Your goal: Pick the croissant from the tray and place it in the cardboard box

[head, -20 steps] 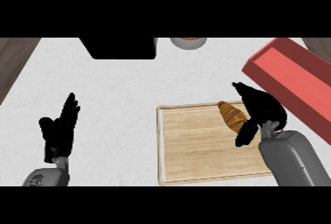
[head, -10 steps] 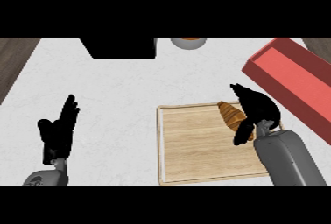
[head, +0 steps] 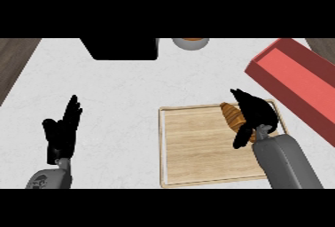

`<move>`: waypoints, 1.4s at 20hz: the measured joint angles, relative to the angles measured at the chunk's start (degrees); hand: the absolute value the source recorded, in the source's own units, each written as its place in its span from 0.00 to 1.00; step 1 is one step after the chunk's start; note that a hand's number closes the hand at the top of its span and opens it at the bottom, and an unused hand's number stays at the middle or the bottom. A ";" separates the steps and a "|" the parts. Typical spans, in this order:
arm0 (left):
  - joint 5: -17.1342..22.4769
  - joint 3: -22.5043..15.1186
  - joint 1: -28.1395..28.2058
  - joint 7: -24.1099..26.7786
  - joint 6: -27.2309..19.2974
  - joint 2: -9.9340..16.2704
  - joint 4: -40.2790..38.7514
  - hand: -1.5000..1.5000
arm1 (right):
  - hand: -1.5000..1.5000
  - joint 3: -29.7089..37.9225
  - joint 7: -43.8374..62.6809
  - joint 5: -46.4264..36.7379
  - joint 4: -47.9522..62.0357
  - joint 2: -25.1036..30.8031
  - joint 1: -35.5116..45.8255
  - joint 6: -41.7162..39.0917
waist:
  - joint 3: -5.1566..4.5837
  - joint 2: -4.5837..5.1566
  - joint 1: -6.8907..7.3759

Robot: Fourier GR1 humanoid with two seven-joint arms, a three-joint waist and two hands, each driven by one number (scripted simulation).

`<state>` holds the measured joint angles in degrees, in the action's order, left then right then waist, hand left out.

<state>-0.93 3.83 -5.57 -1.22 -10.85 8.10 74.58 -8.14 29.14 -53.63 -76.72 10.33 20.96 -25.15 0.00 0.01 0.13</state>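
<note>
Fingers (head: 252, 108) of right hand (head: 258, 116) open over croissant (head: 233, 119) on tray (head: 196, 150), left hand (head: 62, 131) resting, fingers straight

The right hand (head: 256, 113) covers the croissant's (head: 231, 116) right side. Beyond the tray (head: 196, 150), the red box (head: 297, 80) is cut off at the right edge.

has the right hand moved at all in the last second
Barely. The right hand stays over the croissant at the wooden tray's upper right corner, having crept only slightly left across it.
</note>
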 measured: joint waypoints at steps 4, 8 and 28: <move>-0.68 -0.72 0.79 -2.25 -0.31 -0.62 3.27 0.50 | 1.00 1.05 -2.95 -1.22 5.38 -0.45 1.85 2.65 | 0.02 0.01 0.12; -0.60 0.13 0.15 -2.23 -0.06 -0.33 2.90 0.50 | 1.00 0.60 -6.67 -1.87 7.45 -0.65 3.35 3.94 | 0.01 0.01 0.09; -0.82 1.44 -0.66 -0.40 0.82 -0.53 -0.11 0.50 | 1.00 -2.78 13.39 -9.90 6.11 -9.21 3.52 17.55 | -0.09 -0.12 -0.11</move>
<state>-1.75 5.27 -6.23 -1.62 -10.03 7.56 74.47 -10.92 42.53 -63.54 -70.61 1.12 24.48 -7.59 -0.09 -0.12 0.03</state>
